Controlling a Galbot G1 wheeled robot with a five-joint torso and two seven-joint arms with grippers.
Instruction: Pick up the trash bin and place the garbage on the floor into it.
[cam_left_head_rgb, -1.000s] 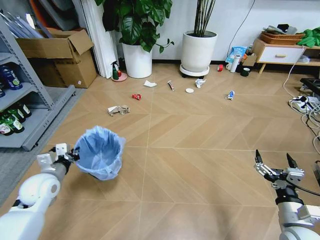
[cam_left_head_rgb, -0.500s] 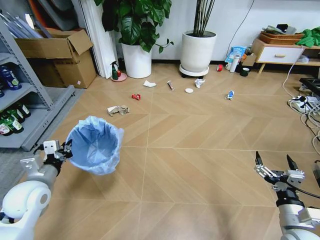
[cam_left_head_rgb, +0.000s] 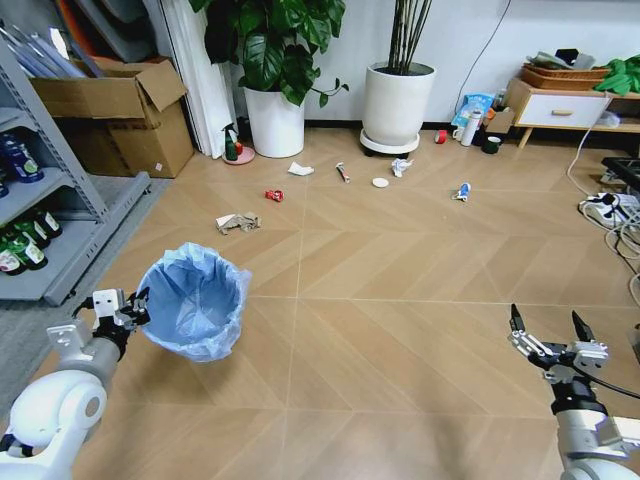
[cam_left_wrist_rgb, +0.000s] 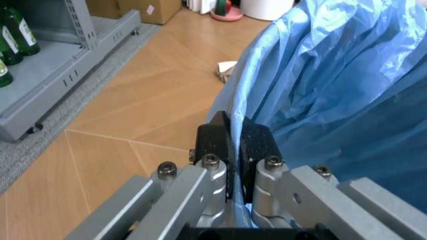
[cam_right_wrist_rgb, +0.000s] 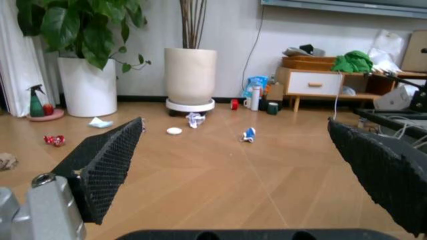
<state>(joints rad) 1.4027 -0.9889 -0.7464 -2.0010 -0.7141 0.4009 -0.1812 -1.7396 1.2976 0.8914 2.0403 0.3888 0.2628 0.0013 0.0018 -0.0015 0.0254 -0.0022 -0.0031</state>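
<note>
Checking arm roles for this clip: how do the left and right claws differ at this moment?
The left claw is shut on the blue bag at the rim of the trash bin, fingers pinched together; the right claw is open and holds nothing. The left claw sits low on the robot's left, at the bin's side; the right claw sits low on the right, over bare floor. Both point forward toward the garbage.

Left arm: glossy white rounded shell, silver-grey metal wrist block
Left end effector (cam_left_head_rgb: 133, 305): black fingers on bare aluminium brackets, four socket-head screws across the brackets
Right arm: white and grey segmented casing, thin black cable along the wrist
Right end effector (cam_left_head_rgb: 550, 326): silver metal base, two black pointed fingers (cam_right_wrist_rgb: 107, 165) with finely textured pads
</note>
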